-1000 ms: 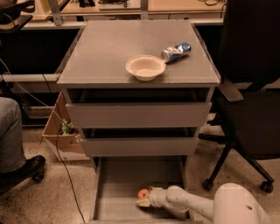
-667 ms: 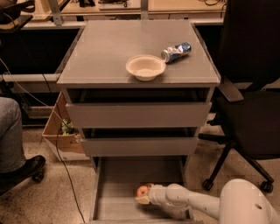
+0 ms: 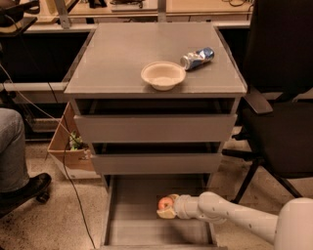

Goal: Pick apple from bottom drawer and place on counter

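- A white robot arm reaches in from the lower right, its gripper over the open bottom drawer of a grey metal cabinet.
- The apple – red-orange – is held in the gripper's tip, lifted off the drawer floor.
- Speckled floor surrounds the cabinet, with a seated person's shoe at left and a black office chair at right.
- Above, two shallower drawers stand slightly pulled out; a cardboard box sits beside them.
- On the bench – flat, matte grey – a cream bowl rests just beside a crushed blue-silver can.
- Pale wooden desks line the back.
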You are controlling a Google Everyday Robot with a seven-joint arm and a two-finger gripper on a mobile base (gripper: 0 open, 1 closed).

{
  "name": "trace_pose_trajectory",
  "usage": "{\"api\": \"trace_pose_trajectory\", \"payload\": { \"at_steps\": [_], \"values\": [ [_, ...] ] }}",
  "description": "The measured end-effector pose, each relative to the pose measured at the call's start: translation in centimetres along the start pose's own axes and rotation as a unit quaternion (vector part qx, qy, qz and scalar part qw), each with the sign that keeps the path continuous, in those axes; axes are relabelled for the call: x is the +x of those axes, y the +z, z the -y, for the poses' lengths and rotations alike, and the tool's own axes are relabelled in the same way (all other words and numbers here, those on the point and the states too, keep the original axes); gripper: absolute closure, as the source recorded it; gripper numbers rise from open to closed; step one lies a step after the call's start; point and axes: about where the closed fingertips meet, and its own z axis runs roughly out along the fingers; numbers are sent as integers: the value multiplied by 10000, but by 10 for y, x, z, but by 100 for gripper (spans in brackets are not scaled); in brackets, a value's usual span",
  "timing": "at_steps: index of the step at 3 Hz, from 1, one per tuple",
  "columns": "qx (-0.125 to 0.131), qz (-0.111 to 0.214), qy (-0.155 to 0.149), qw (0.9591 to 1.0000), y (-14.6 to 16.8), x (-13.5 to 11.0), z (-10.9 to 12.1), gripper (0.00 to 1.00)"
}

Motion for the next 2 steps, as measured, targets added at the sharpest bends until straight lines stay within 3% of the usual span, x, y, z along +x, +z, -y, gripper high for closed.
{"api": "trace_pose_trajectory", "payload": {
  "at_steps": [1,2],
  "values": [
    [-201,-31,138,9997,-65,-12,7,100],
    [74,-12,-18,10000,-146,-46,21,100]
  ]
}}
